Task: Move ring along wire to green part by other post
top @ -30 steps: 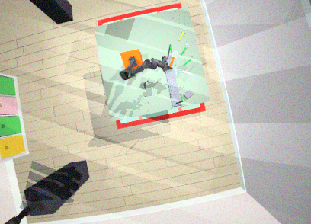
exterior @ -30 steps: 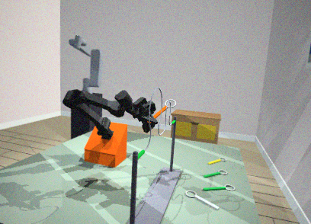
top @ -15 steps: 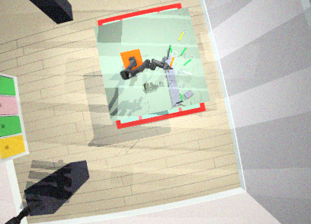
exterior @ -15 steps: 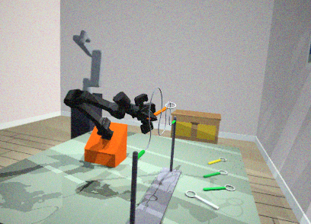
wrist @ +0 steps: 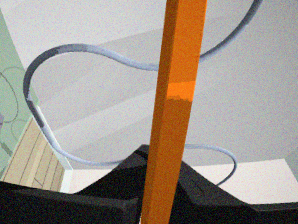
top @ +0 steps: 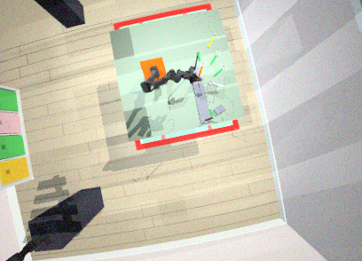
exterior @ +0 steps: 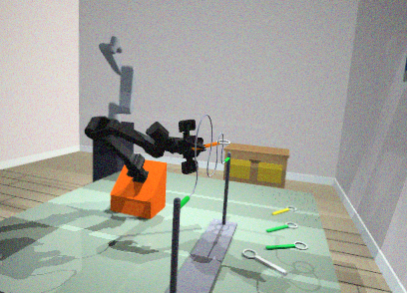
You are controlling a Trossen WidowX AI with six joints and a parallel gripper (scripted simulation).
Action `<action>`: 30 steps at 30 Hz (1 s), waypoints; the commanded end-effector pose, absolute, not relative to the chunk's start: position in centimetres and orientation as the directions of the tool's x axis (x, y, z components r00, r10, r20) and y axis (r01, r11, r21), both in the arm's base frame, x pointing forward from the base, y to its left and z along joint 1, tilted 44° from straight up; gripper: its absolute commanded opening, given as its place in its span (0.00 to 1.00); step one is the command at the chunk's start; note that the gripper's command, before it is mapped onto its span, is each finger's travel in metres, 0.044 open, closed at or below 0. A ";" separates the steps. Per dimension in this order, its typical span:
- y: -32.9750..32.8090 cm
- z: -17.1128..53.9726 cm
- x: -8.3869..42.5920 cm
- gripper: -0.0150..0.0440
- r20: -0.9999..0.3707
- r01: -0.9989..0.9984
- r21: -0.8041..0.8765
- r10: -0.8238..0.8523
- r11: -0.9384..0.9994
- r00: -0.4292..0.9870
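My gripper (top: 198, 76) (exterior: 201, 146) (wrist: 152, 152) is shut on the orange handle (top: 200, 71) (exterior: 212, 145) (wrist: 181, 47), which points away from the fingers. The pale ring (exterior: 224, 142) at its far end is held above the far post (exterior: 226, 192), beside a bend of the grey wire; whether the wire runs through it is too small to tell. In the wrist view the ring is out of frame, and the looping grey wire (wrist: 95, 50) passes behind the handle. Green wire parts show by the near post (exterior: 185, 202) and the far post (exterior: 227, 159). The near post (exterior: 175, 247) stands in front.
The wire's tall loops rise close to the fingers. The posts stand on a grey base (top: 202, 106) (exterior: 217, 239). Loose yellow (exterior: 283, 210), green (exterior: 279, 228) and white (exterior: 269, 263) ring tools lie on the table. A small grey block (top: 219, 109) lies beside the base.
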State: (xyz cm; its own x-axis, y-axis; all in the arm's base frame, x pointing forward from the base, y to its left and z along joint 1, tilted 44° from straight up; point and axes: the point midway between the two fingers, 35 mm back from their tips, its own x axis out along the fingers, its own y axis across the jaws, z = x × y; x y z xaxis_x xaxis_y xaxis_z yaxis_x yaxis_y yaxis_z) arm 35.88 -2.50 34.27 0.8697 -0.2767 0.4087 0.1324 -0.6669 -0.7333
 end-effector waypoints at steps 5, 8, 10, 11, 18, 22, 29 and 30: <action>-1.9 34.8 35.9 0.00 0.446 0.132 -0.622 -0.211 -0.771 0.870; -1.7 35.0 35.9 0.00 0.458 0.132 -0.579 -0.187 -0.805 0.869; -1.5 35.1 35.9 0.00 0.465 0.132 -0.550 -0.171 -0.824 0.869; -1.5 35.1 35.9 0.00 0.468 0.132 -0.537 -0.163 -0.833 0.869; -1.4 35.3 35.8 0.00 0.483 0.133 -0.460 -0.122 -0.878 0.867; -1.6 35.3 35.8 0.00 0.486 0.133 -0.443 -0.113 -0.886 0.867; -2.4 34.9 35.9 0.00 0.483 0.133 -0.465 -0.125 -0.875 0.867; -2.6 34.8 35.9 0.00 0.482 0.133 -0.472 -0.129 -0.872 0.867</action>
